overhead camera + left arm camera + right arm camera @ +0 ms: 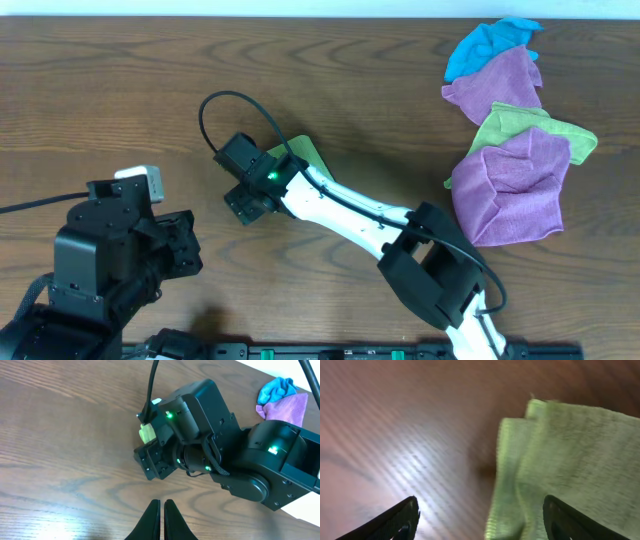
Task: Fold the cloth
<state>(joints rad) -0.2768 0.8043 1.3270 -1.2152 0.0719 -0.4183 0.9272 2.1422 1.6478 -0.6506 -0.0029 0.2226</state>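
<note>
Overhead: even, sharp. Right wrist: cloth (570, 460) out of focus; glare on table (417, 467), 9 o'clock.

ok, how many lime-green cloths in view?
2. One cloth lies mid-table by the right gripper, partly hidden by that arm. The other lime-green cloth sits at far right, between two purple cloths. More could be buried under them.

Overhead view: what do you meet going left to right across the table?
left arm → right gripper, open → lime-green cloth → heap of blue, purple and green cloths, which overlap too much to order among themselves.
</note>
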